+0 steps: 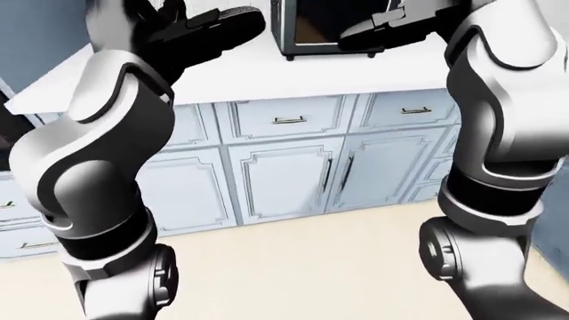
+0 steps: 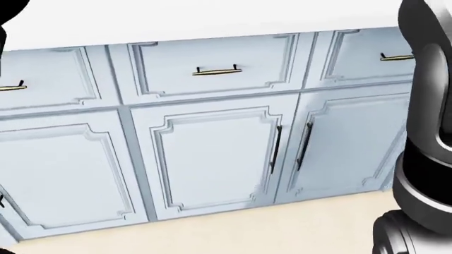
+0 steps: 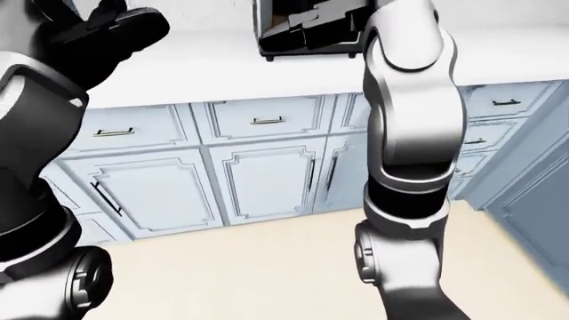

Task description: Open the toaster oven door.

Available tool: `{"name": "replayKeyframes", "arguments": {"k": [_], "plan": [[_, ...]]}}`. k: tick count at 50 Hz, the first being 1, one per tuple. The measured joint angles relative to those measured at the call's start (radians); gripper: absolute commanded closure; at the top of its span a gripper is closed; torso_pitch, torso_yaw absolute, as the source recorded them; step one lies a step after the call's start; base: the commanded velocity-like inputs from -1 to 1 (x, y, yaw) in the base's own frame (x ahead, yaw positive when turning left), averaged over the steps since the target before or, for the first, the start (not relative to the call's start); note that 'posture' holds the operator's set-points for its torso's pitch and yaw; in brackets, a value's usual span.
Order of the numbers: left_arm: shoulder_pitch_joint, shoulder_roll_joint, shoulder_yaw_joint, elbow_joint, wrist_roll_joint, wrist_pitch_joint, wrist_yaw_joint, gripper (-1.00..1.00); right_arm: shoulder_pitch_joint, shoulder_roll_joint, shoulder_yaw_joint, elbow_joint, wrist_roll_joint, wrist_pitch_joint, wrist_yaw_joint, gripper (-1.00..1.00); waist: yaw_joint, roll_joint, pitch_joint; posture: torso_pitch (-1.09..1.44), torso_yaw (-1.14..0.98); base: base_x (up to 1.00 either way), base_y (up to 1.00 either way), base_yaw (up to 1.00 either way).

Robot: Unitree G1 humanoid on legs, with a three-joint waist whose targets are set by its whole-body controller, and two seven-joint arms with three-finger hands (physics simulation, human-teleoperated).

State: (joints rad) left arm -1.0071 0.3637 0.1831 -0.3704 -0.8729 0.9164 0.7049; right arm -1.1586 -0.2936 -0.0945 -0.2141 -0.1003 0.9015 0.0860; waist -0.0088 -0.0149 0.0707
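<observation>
Toaster oven (image 1: 333,30) (top cut off) sits behind right hand (image 1: 391,27), above cabinets (image 1: 285,177).

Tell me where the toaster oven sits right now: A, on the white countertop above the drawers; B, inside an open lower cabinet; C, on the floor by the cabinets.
A: in the left-eye view the toaster oven stands on the white countertop, above the drawers.

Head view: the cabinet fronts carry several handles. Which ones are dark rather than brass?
The two vertical handles side by side on the meeting doors are dark; the horizontal drawer handles above are brass.
</observation>
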Motion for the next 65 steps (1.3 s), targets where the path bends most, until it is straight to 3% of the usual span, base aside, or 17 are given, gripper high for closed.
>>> {"name": "replayKeyframes", "arguments": {"k": [3,6,13,19,23,26,34,40,43,45,47,56,57,59,61,64,65], "plan": [[-0.013,0.002,-0.005,-0.008,-0.006,0.01,0.0,-1.0,-0.01,0.0,-0.007,0.001,-0.004,0.009,0.001,-1.0,-0.013,0.003,-0.028,0.0,0.0,0.12,0.75,0.0],[-0.037,0.012,0.011,-0.034,-0.002,-0.014,-0.008,-1.0,-0.043,0.003,-0.014,-0.024,-0.004,-0.009,-0.005,-1.0,-0.011,0.108,-0.007,0.0,0.0,0.08,0.01,0.0],[-0.011,0.004,0.016,0.014,0.017,0.001,0.003,-1.0,-0.014,0.028,0.005,0.021,0.036,-0.005,-0.001,-1.0,0.014,0.046,0.029,0.0,0.0,0.0,0.0,0.0],[-0.014,0.002,0.014,0.006,0.025,-0.006,-0.007,-1.0,-0.023,0.015,-0.006,0.0,0.059,-0.02,-0.024,-1.0,0.016,0.021,0.03,0.0,0.0,0.01,0.0,0.0],[-0.01,-0.003,0.01,0.014,0.031,-0.005,-0.01,-1.0,-0.016,0.013,0.013,0.014,0.064,-0.027,-0.02,-1.0,0.03,-0.037,0.007,0.0,0.0,0.29,0.0,0.0],[-0.005,-0.015,-0.003,-0.005,0.031,-0.006,-0.017,-1.0,-0.012,0.004,0.006,-0.001,0.055,-0.03,-0.018,-1.0,0.011,-0.011,0.022,0.0,0.0,0.6,0.2,0.0],[-0.021,-0.017,-0.003,-0.026,0.031,-0.013,-0.033,-1.0,-0.022,0.007,-0.004,-0.014,0.017,-0.051,-0.019,-1.0,-0.002,0.006,-0.017,0.0,0.0,0.7,0.52,0.0],[-0.014,-0.027,-0.018,-0.018,0.03,0.0,-0.034,-1.0,-0.007,0.011,-0.008,0.01,0.004,-0.038,-0.018,-1.0,-0.038,0.06,-0.018,0.0,0.0,0.7,0.57,0.0],[-0.016,-0.025,-0.014,-0.015,0.034,0.003,-0.035,-1.0,-0.015,0.014,-0.004,0.014,0.0,-0.036,-0.014,-1.0,-0.034,0.115,-0.029,0.0,0.0,0.61,0.45,0.0],[0.006,-0.024,-0.003,-0.016,0.039,0.002,-0.033,-1.0,0.003,0.03,0.01,0.006,0.001,-0.038,-0.011,-1.0,-0.021,0.115,0.001,0.0,0.0,0.28,0.09,0.0],[0.005,-0.019,0.009,-0.005,0.048,0.007,-0.026,-1.0,-0.002,0.038,0.025,0.021,0.013,-0.031,-0.001,-1.0,-0.011,0.133,-0.007,0.0,0.0,0.05,0.0,0.0],[-0.001,-0.029,-0.005,0.019,0.061,0.003,-0.041,-1.0,-0.015,0.029,-0.001,0.002,0.034,-0.044,-0.011,-1.0,-0.03,-0.001,0.032,0.0,0.0,0.09,0.0,0.0],[0.011,-0.033,-0.005,0.008,0.061,0.003,-0.04,-1.0,-0.006,0.031,-0.001,-0.001,0.037,-0.045,-0.012,-1.0,-0.027,0.015,0.053,0.0,0.0,0.19,-0.07,0.0],[0.01,-0.04,-0.021,0.016,0.056,0.013,-0.042,-1.0,0.01,0.024,-0.009,0.01,0.038,-0.03,-0.016,-1.0,-0.02,-0.011,0.039,0.0,0.0,0.21,-0.3,0.0],[0.001,-0.032,-0.016,0.004,0.053,0.016,-0.044,-1.0,-0.007,0.025,-0.009,0.021,0.04,-0.019,-0.019,-1.0,-0.019,0.002,0.012,0.0,0.0,0.02,-0.82,0.0],[-0.016,-0.018,0.022,-0.032,0.065,-0.011,-0.041,-1.0,-0.045,0.032,0.01,-0.01,0.053,-0.042,-0.017,-1.0,-0.006,0.085,0.028,0.0,0.0,-0.21,-1.0,0.0],[-0.008,-0.017,0.027,-0.028,0.069,-0.017,-0.04,-1.0,-0.033,0.043,0.015,-0.027,0.058,-0.053,-0.017,-1.0,0.006,0.084,0.029,0.0,0.0,-0.27,-1.0,0.0]]}}
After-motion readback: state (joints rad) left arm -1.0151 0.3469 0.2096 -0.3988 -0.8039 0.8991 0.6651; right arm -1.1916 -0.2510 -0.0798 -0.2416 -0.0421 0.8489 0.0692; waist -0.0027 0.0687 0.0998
